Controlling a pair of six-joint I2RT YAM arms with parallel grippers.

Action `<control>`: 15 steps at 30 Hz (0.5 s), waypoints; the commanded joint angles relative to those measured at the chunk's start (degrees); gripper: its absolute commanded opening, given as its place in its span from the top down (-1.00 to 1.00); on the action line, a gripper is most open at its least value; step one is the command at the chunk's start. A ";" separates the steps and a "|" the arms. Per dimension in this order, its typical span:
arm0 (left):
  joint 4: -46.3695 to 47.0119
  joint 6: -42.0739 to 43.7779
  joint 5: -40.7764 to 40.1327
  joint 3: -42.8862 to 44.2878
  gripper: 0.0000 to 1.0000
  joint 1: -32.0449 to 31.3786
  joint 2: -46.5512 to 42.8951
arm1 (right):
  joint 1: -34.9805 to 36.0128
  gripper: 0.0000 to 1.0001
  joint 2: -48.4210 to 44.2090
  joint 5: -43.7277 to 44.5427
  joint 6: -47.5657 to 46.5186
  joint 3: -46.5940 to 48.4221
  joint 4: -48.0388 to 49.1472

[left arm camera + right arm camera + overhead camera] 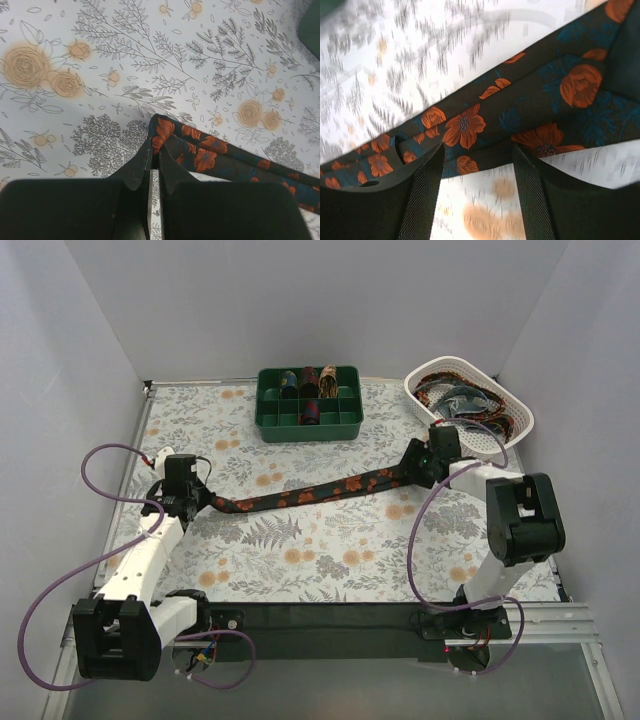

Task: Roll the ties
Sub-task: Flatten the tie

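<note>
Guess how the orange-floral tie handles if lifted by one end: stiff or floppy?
Likely floppy: the floral tie lies flat in a slight wave across the table. Probably light: the left gripper pinches its end by fingertips alone. The fabric looks smooth, so it may slip.

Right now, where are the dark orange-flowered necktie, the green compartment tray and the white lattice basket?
dark orange-flowered necktie [300,497]: top view, middle of the stretched strip.
green compartment tray [308,432]: top view, its near wall.
white lattice basket [452,362]: top view, its far rim.
</note>
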 commanded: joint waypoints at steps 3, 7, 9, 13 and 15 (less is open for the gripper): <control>-2.26 -4.89 10.17 2.68 1.00 -0.23 -0.37 | -3.88 -0.12 11.31 0.14 -4.93 11.18 -2.60; -1.74 -9.03 15.90 0.58 1.00 -0.23 -1.68 | -4.50 -0.14 15.44 0.58 -8.78 18.05 -4.88; -2.35 -9.91 15.29 -1.18 1.00 -0.14 -3.26 | -4.50 -0.16 14.84 0.05 -9.76 19.81 -5.41; -3.76 -10.09 10.64 -3.73 0.92 -0.22 -5.81 | -3.45 -0.25 7.04 -0.39 -11.87 17.19 -5.59; -3.93 -10.35 9.14 -5.13 0.71 -0.14 -6.34 | -1.70 -0.27 3.78 -0.13 -13.37 14.65 -5.59</control>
